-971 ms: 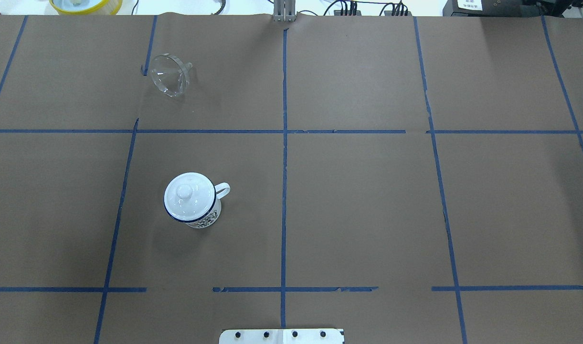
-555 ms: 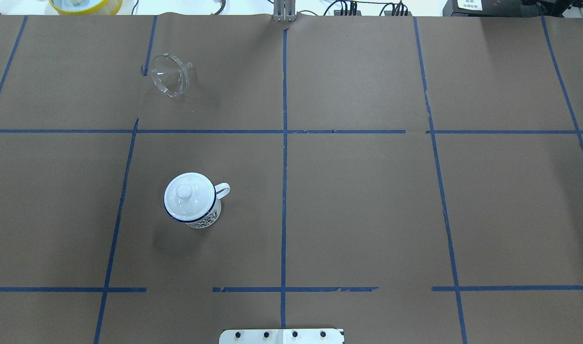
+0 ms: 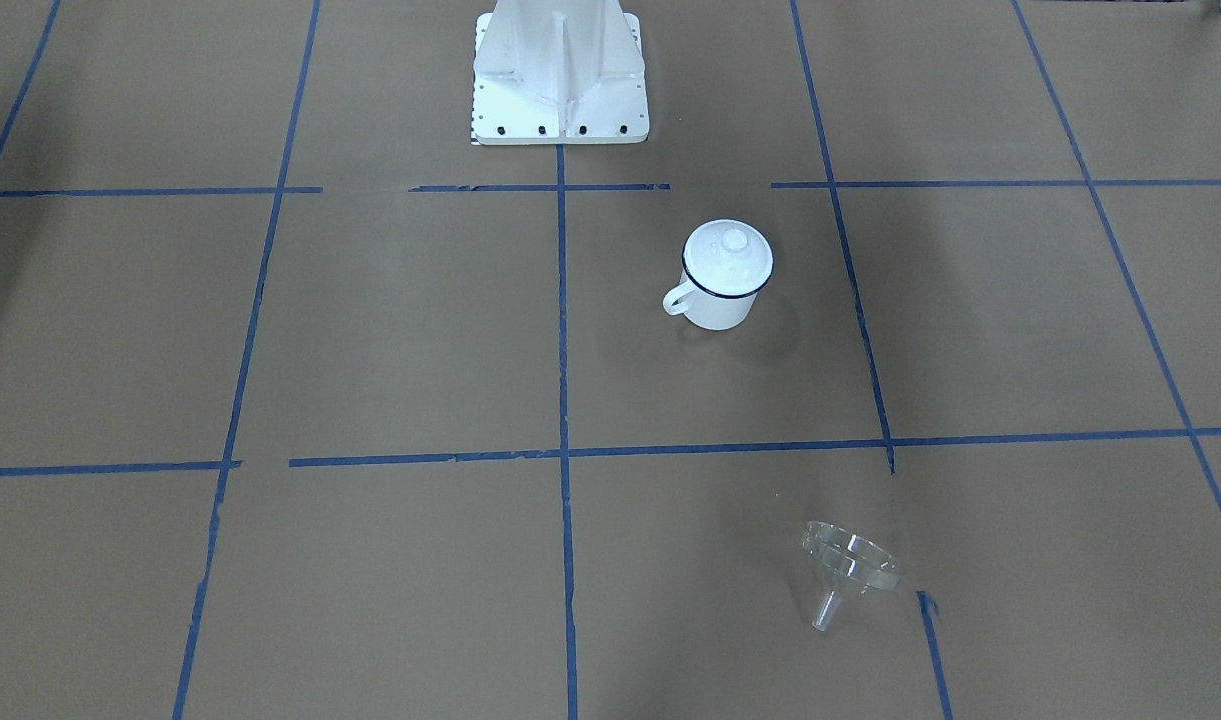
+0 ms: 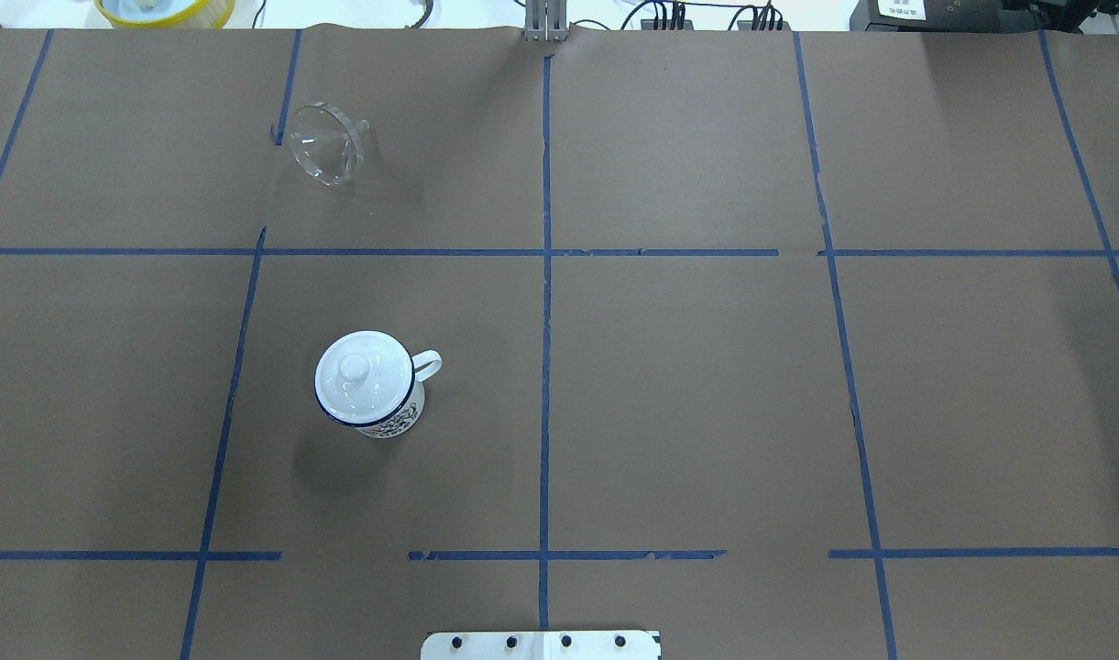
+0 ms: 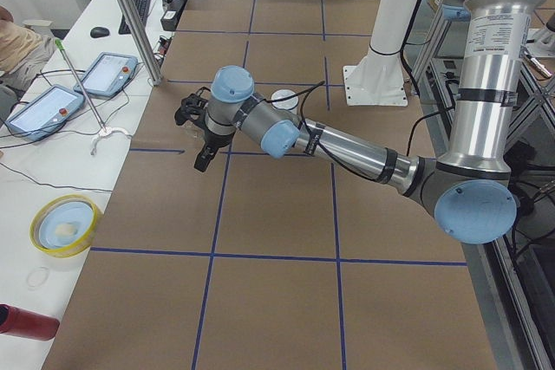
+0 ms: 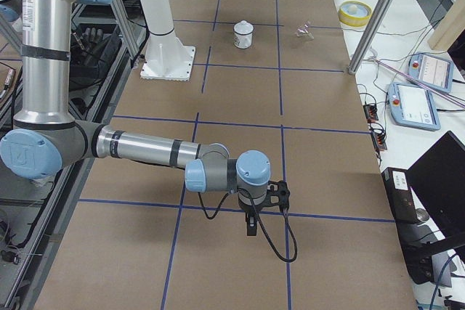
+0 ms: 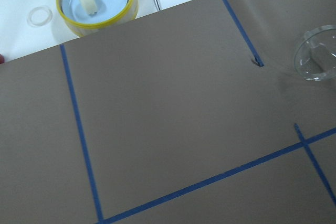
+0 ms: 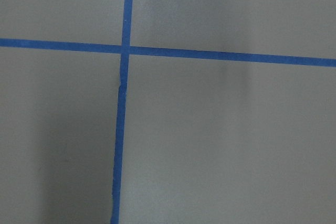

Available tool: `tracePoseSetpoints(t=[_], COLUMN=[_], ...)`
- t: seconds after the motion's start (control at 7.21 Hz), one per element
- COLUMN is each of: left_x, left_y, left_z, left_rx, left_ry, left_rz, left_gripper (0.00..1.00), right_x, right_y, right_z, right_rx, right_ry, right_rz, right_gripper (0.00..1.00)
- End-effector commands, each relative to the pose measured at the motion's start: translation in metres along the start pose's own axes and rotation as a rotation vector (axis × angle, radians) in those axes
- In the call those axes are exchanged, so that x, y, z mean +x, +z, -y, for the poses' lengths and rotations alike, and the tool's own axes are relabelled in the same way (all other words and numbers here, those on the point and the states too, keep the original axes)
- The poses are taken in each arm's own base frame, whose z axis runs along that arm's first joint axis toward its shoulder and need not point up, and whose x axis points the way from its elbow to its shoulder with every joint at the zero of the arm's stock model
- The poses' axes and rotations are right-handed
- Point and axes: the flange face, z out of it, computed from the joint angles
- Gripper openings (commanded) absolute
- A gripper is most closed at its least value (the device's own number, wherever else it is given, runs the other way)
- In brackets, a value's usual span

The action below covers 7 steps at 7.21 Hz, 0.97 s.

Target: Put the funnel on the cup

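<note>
The clear funnel [image 4: 325, 147] lies on its side at the far left of the brown table; it also shows in the front view [image 3: 850, 565] and at the right edge of the left wrist view [image 7: 315, 59]. The white cup [image 4: 380, 403] with a dark blue rim stands nearer the robot, handle to the right, and shows in the front view [image 3: 720, 290]. A white knobbed lid [image 4: 357, 371] sits on it. My left gripper [image 5: 201, 149] hangs above the table left of the funnel. My right gripper [image 6: 251, 226] hovers over the table's far right. Both are open.
A yellow-rimmed round container [image 4: 165, 9] sits beyond the table's far left edge, also in the left wrist view [image 7: 96, 1]. The white robot base plate [image 3: 560, 100] stands at the near middle edge. Blue tape lines divide the brown paper.
</note>
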Motion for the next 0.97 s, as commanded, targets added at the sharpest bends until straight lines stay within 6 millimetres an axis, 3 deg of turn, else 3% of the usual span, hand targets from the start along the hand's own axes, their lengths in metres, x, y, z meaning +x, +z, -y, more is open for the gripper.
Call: tracePoseSetpoints(t=[0.0, 0.28, 0.42, 0.69, 0.83], left_x=[0.119, 0.246, 0.287, 0.378, 0.409], left_y=[0.037, 0.059, 0.075, 0.087, 0.100], left_z=[0.007, -0.019, -0.021, -0.003, -0.013], left_rx=[-0.058, -0.046, -0.047, -0.115, -0.150], left_ry=[-0.159, -0.314, -0.347, -0.422, -0.456], left_rz=[-0.118, -0.121, -0.094, 0.002, 0.039], left_gripper=[1.00, 1.00, 1.00, 1.00, 1.00], right_x=[0.000, 0.000, 0.000, 0.000, 0.000], right_y=[0.000, 0.000, 0.000, 0.000, 0.000], right_z=[0.000, 0.000, 0.000, 0.000, 0.000], right_rx=[0.000, 0.000, 0.000, 0.000, 0.000], right_ry=[0.000, 0.000, 0.000, 0.000, 0.000], right_rz=[0.000, 0.000, 0.000, 0.000, 0.000], right_gripper=[1.00, 1.00, 1.00, 1.00, 1.00])
